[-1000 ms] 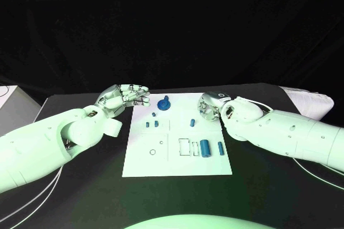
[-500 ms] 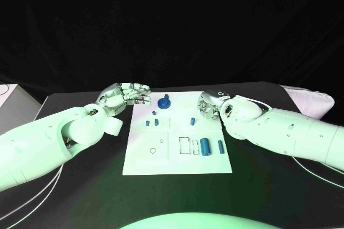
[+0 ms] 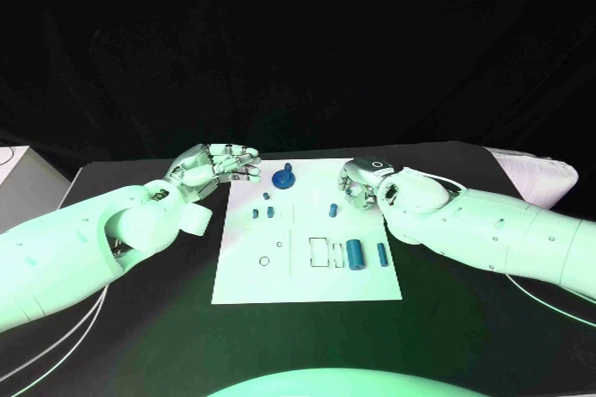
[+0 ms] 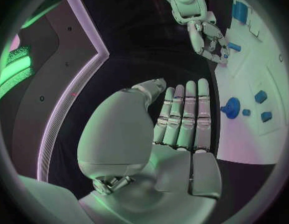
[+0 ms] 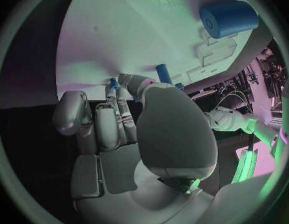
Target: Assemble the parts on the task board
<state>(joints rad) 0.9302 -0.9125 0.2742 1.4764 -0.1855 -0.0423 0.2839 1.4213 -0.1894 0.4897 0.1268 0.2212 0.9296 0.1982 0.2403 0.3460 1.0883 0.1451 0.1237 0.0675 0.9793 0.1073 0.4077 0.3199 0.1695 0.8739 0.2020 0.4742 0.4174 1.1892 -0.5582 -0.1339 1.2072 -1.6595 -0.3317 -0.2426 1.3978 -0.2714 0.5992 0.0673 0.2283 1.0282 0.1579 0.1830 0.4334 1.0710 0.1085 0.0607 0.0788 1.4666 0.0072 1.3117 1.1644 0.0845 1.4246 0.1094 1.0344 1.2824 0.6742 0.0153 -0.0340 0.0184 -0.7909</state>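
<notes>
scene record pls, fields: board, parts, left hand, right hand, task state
board: white task board mid-table, flat
parts: blue; round knobbed part at far end, two small pegs, one peg, two cylinders beside empty slots
left hand: left hand over board's far left corner, fingers curled, holds nothing visible
right hand: right hand at board's far right edge, fingers curled; small blue part at its fingertips
task state: slots unfilled, assembly not done

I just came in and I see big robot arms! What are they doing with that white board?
The robot is about to put small blue parts together on the white task board. The left hand holds nothing; the right hand has a small blue part at its fingertips. Its silver left hand hovers at the board's far left corner, fingers curled. Its silver right hand hangs over the board's right edge, near a small blue peg. A round blue knob piece sits between them.
</notes>
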